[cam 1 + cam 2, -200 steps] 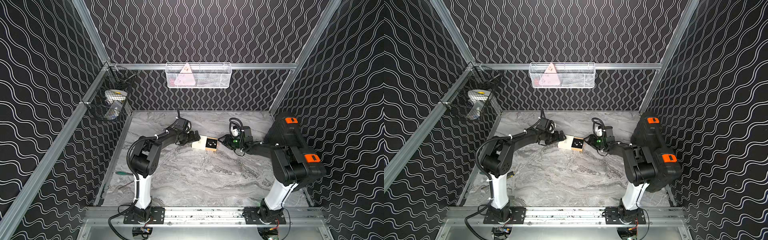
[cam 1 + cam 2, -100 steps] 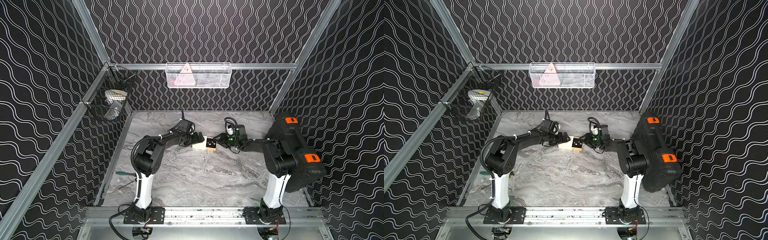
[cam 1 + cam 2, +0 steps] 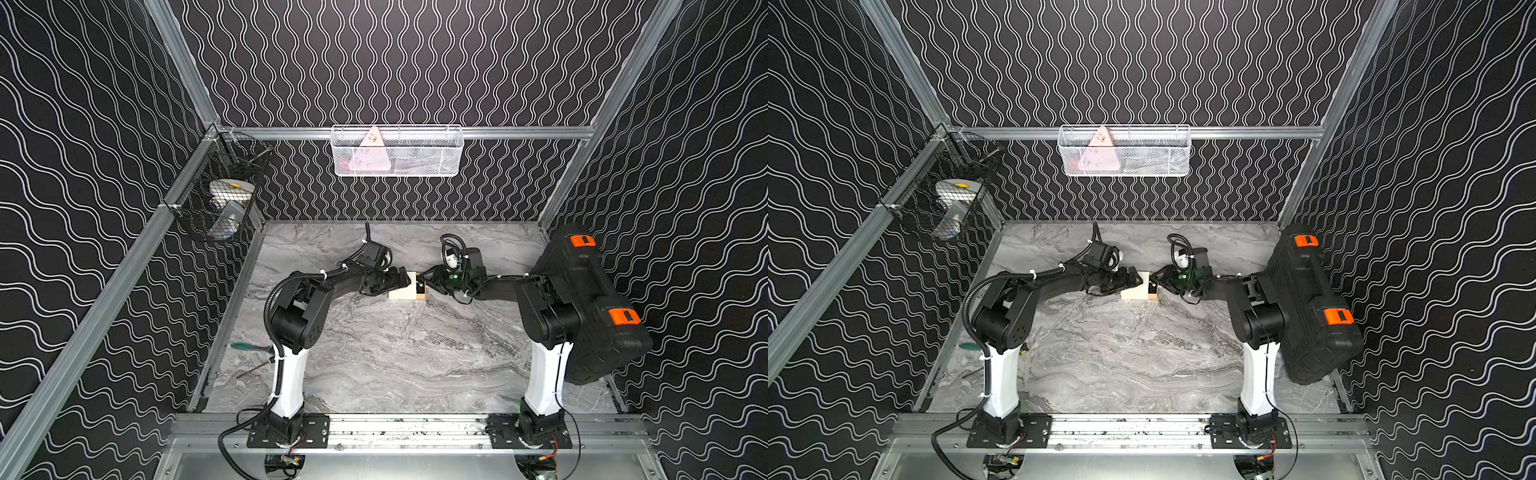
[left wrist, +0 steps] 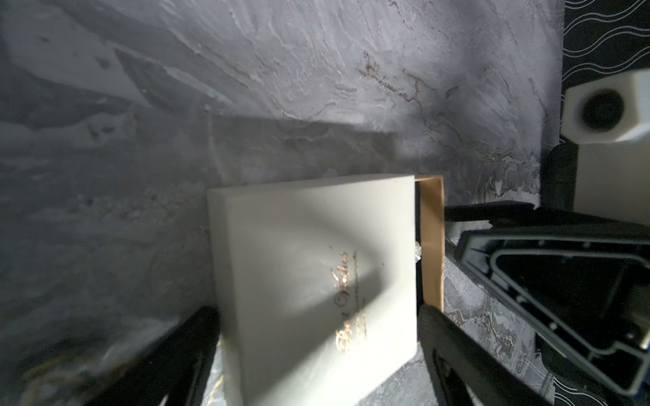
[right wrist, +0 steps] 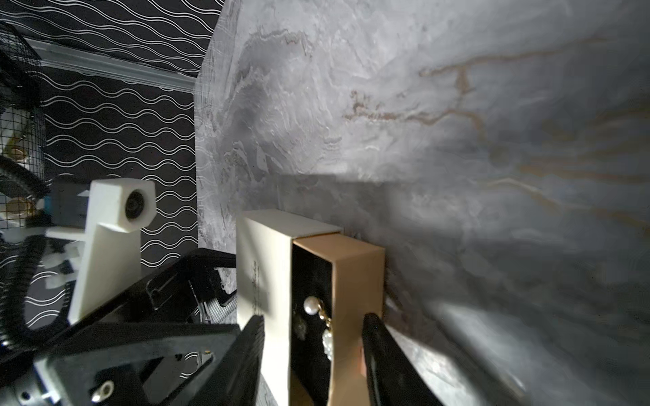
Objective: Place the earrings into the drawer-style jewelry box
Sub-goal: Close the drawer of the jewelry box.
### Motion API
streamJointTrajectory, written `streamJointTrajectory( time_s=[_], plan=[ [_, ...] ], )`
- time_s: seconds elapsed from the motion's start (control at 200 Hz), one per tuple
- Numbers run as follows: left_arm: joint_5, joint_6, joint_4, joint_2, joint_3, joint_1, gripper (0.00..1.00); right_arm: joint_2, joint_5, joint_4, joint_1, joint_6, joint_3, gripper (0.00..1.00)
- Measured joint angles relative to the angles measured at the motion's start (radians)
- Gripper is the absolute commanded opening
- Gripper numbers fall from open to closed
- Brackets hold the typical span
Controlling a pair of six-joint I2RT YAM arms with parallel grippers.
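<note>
Gold script "Best Wishes" is showing on the cream sleeve top of the drawer-style jewelry box (image 4: 299, 267), lying between the left gripper's (image 4: 318, 314) fingers. The smaller lines beneath are blurring, unreadable.

A grey marble-patterned tabletop (image 3: 395, 353) carries a small cream-white square jewelry box (image 3: 402, 291), its tan cardboard drawer (image 5: 355, 281) slightly out, mid-table toward the back. A big black plastic case (image 3: 590, 299) with orange latches rests along the right edge; a green-handled screwdriver (image 3: 249, 346) lies at the left edge.

Between fingers of the right tool (image 5: 313, 318), the jewelry box (image 5: 267, 281) runs off-frame; the earrings (image 5: 312, 304) inside are part-shadowed and blurred.
</note>
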Motion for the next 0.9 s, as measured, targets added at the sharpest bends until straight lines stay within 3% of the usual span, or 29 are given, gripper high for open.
streamJointTrajectory(
  time_s=[0.901],
  plan=[
    [-0.003,-0.03,0.034,0.006,0.021,-0.005,0.91,0.04,-0.013,-0.017,0.028,-0.001,0.064,0.49]
  ],
)
